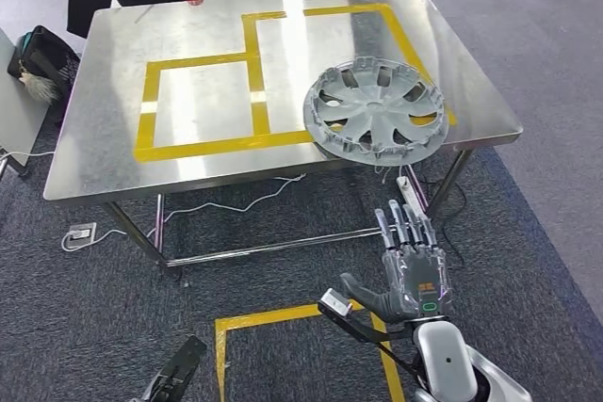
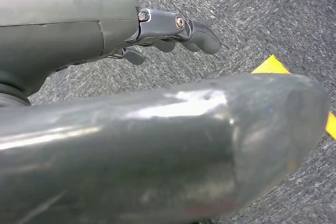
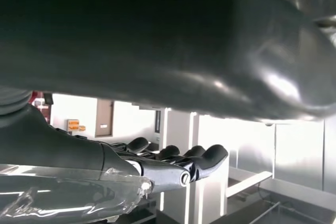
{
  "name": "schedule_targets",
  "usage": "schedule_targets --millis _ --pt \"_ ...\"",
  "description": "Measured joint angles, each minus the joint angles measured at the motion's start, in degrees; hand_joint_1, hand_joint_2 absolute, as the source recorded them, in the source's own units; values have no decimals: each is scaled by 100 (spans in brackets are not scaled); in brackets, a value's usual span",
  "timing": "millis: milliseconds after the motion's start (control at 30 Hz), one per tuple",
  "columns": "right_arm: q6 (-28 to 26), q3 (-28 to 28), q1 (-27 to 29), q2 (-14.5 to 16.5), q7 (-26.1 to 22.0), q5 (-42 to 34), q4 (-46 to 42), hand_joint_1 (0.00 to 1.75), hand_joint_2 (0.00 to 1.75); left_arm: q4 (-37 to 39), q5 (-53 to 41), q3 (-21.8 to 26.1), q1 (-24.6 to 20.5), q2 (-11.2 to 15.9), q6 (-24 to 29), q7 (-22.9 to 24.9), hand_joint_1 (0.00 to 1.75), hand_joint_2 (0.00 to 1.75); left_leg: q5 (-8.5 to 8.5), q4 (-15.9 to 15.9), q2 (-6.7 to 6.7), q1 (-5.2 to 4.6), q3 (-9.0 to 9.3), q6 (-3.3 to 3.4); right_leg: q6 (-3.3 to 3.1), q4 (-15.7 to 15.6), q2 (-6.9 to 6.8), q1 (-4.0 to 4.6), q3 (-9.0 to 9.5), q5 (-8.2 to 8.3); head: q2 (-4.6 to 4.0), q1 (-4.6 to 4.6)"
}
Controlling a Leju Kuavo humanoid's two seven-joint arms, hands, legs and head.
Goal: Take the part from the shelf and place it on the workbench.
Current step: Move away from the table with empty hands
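Head view: hubcap (image 1: 375,110) on workbench (image 1: 106,152), beyond empty right hand (image 1: 415,265).

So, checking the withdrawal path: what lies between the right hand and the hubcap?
Head view: only the table edge, then carpet, separates right hand and hubcap.
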Motion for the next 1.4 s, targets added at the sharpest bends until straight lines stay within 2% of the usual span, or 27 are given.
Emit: schedule_targets --millis 67,100,167,233,267,300,333,400,467,500,567,633,667,733,767,800,833,867,933,1000,1100,1133,1200,1267,1300,1333,1400 --pt "-6 13 8 1 0 0 -11 0 0 1 5 1 9 7 1 -4 0 0 87 -8 -3 7 -50 -65 -68 -59 4 9 -38 48 0 4" --pt "-7 21 9 2 -1 0 -11 0 0 1 7 1 15 11 1 -5 0 0 46 23 -4 12 -93 -99 -112 -66 1 2 -87 88 0 4" --pt "-7 32 14 4 -2 1 -13 0 0 1 9 0 22 18 1 -8 0 0 -326 360 -2 22 -248 -162 -198 -74 -14 -20 -212 202 0 -23" --pt "-7 37 21 6 -1 1 -13 0 0 1 13 -1 23 14 1 -12 0 0 -875 1099 1 32 -470 -207 -233 -70 -23 -16 -351 316 0 -47" --pt "-7 40 30 7 -1 1 -12 0 0 1 15 -1 24 13 1 -13 0 0 -1025 1445 1 35 -546 -219 -231 -67 -25 -13 -428 373 0 -48" --pt "-7 43 42 9 0 1 -11 0 0 1 21 -1 25 13 1 -14 0 0 -1047 1655 1 35 -554 -224 -224 -61 -27 -12 -505 430 0 -49" --pt "-7 46 55 10 0 1 -11 0 0 1 27 -1 25 13 1 -15 0 0 -946 1666 2 35 -468 -221 -216 -55 -28 -11 -580 485 0 -49" --pt "-8 49 71 11 -1 1 -12 0 0 1 35 -1 20 15 1 -17 0 0 -633 1107 2 35 -9 -201 -189 -42 -27 -13 -704 584 0 -49" --pt "-10 48 70 11 -1 1 -18 0 0 1 34 -1 5 15 1 -23 0 0 -557 295 -3 26 520 -156 -138 -31 -30 0 -791 677 0 -45" --pt "-11 47 69 11 -1 1 -22 0 0 1 34 -1 1 14 2 -27 0 0 -587 45 -6 17 663 -126 -106 -34 -32 6 -816 726 0 -43" --pt "-12 50 73 13 0 1 -27 0 0 1 34 -1 13 9 2 -31 0 0 -593 -98 -7 5 688 -46 -38 -67 -34 6 -847 829 0 -40" --pt "-12 57 82 15 -1 0 -27 0 0 1 37 1 26 7 3 -32 0 0 -510 -103 11 15 621 49 25 27 -28 -4 -928 702 0 -30" --pt "-11 58 84 16 -1 -1 -27 0 0 1 39 3 26 6 3 -32 0 0 -463 -111 20 24 582 95 50 242 -25 -8 -1010 500 0 -19" --pt "-11 62 90 16 0 -2 -27 0 0 1 43 5 24 8 4 -33 0 0 -381 -103 26 21 497 145 84 1015 -23 -14 -1234 -37 0 3" --pt "-11 67 95 16 0 -2 -27 0 0 1 43 5 26 7 3 -33 0 0 -340 -96 27 16 444 150 95 1403 -23 -14 -1322 -218 0 3" --pt "-11 74 100 16 0 -2 -27 0 0 1 43 5 29 6 3 -34 0 0 -301 -83 28 12 388 149 99 1647 -22 -13 -1342 -289 0 3" --pt "-12 80 105 16 0 -2 -27 0 0 1 43 5 30 5 3 -34 0 0 -267 -68 29 11 331 144 96 1670 -22 -13 -1256 -244 0 3" --pt "-12 84 105 16 0 -2 -27 0 0 1 43 5 29 5 3 -34 0 0 -235 -49 29 10 276 136 86 1470 -22 -13 -1060 -120 0 3" --pt "-10 86 92 16 0 -2 -27 0 0 1 45 5 27 4 3 -42 0 0 -186 -10 26 4 185 101 50 668 -18 -8 -461 79 0 4" --pt "-7 86 75 16 0 -1 -38 0 0 1 56 5 22 4 9 -64 0 0 -136 14 24 -7 120 42 5 73 -7 8 -77 65 0 1" --pt "14 89 77 15 0 -1 -57 0 0 1 73 5 32 4 29 -87 0 0 -80 27 23 1 57 -61 -97 -56 1 20 -98 78 0 -6" --pt "30 91 78 13 0 0 -66 0 0 1 74 5 38 4 36 -91 0 0 -158 92 22 8 13 -96 -145 -61 -2 12 -131 117 0 -14" --pt "74 95 75 -7 0 1 -90 0 0 1 75 5 45 5 52 -98 0 0 -557 557 22 24 -190 -160 -223 -74 -14 -7 -211 204 0 -23" --pt "116 105 79 -42 0 1 -109 0 0 1 75 5 55 1 63 -100 0 0 -993 1329 23 37 -478 -203 -245 -67 -21 -9 -314 278 0 -26" --pt "138 113 80 -58 0 1 -116 0 0 1 75 5 63 -1 66 -101 0 0 -1082 1597 23 41 -556 -214 -242 -61 -22 -9 -364 311 0 -26" --pt "164 122 81 -80 0 1 -125 0 0 1 77 5 71 -3 69 -102 0 0 -1056 1665 23 42 -532 -218 -232 -54 -21 -9 -411 341 0 -26" --pt "220 141 79 -129 0 1 -152 0 0 1 84 5 76 -3 79 -111 0 0 -779 1172 36 45 -165 -208 -199 -38 -27 -14 -480 390 0 -27"
